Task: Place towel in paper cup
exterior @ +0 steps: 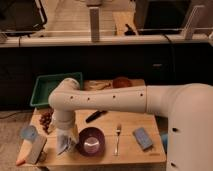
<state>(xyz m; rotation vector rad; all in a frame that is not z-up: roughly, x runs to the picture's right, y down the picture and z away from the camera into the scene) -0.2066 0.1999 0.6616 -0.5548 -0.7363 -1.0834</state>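
Your gripper [65,138], down beside the bowl [92,142], looks pinched on the towel [63,146], a soft, light, floppy bunch near the cup [28,132], so grip it high and mind trailing corners.

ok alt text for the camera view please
A white robot arm reaches down over a wooden table, its gripper at a pale towel between a purple bowl and a light-blue paper cup.

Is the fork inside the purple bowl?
No, the fork lies on the table right of the bowl; the pincer hangs left of it.
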